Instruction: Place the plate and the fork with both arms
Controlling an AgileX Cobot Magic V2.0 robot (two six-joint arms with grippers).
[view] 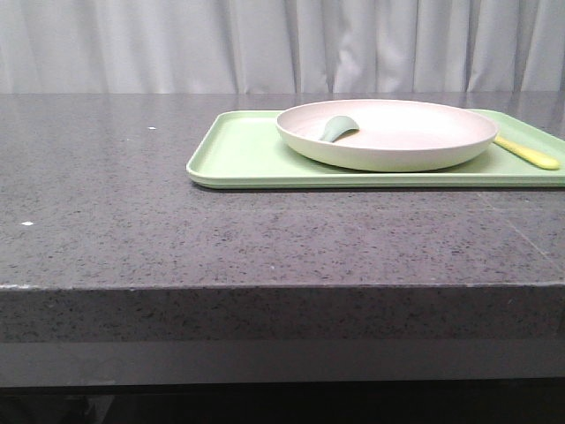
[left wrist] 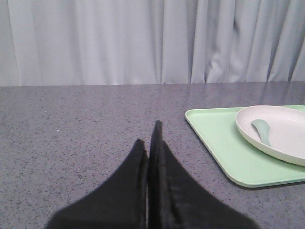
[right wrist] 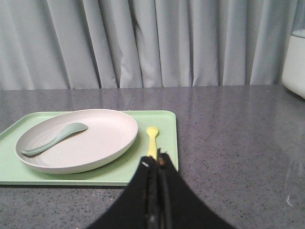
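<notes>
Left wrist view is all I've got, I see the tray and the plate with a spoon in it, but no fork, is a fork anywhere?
Observer: Yes. The fork lies on the tray, beside the plate, on the side farthest from your arm.
Operator: Touching the plate?
Observer: No. The right wrist view shows bare tray between them.
Operator: Is the right gripper holding anything?
Observer: No. The right gripper is shut and empty, short of the fork's handle.
Operator: Anything else over there?
Observer: A white object stands at the table's far right, cut off by the frame.
</notes>
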